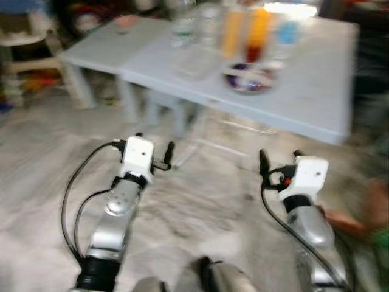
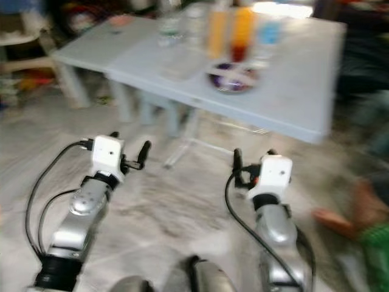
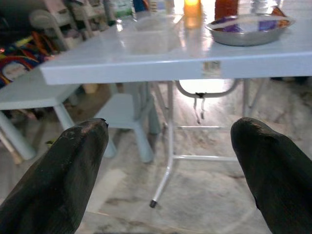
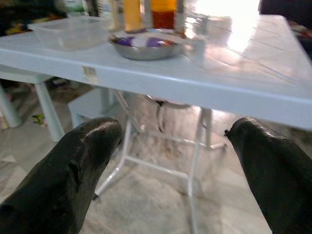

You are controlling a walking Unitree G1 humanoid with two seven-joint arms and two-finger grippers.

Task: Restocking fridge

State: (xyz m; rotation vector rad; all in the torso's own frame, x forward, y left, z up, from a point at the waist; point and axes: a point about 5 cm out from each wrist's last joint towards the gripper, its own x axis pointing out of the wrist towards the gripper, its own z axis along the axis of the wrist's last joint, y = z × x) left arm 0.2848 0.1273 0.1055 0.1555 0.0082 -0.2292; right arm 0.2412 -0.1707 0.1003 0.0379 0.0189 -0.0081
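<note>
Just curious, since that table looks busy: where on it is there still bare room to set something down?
The table's right half, beside the metal bowl, is bare. The front edge left of the clear container is open too. The back middle is crowded: orange bottles and clear bottles cluster behind the bowl.

Glossy pale plastic bench (image 4: 234, 73), shiny metal dish (image 4: 144, 46), clear plastic tub (image 4: 70, 31), shiny black pincer fingers (image 3: 73, 170).

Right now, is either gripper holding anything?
No: the left gripper and right gripper both have jaws spread wide with only floor and table legs between them.
</note>
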